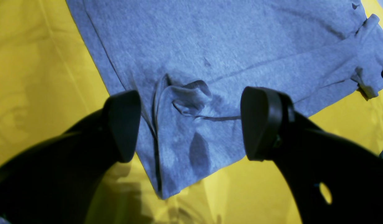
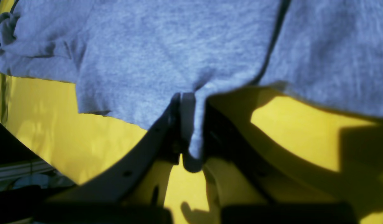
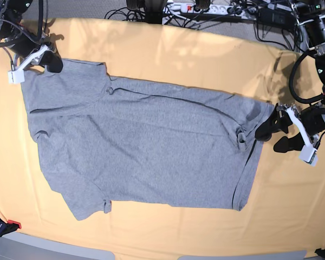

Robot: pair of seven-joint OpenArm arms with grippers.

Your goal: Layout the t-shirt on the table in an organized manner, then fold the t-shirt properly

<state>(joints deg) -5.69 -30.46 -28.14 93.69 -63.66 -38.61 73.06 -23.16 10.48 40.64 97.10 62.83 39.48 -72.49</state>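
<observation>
The heather-grey t-shirt (image 3: 151, 146) lies spread almost flat across the yellow-orange table (image 3: 179, 54), with some wrinkles. My right gripper (image 3: 47, 60) at the far left corner is shut on a pinch of the t-shirt's edge (image 2: 191, 124), and the cloth runs down between its jaws. Over at the shirt's right end my left gripper (image 3: 275, 136) stands open. Its two black fingers (image 1: 123, 124) straddle a small bunched fold of the t-shirt (image 1: 188, 99) near a corner without closing on it.
Cables and a power strip (image 3: 200, 8) run along the table's far edge. A red clamp (image 3: 13, 223) sits at the near left corner. Bare yellow cloth (image 1: 29, 93) surrounds the shirt on all sides.
</observation>
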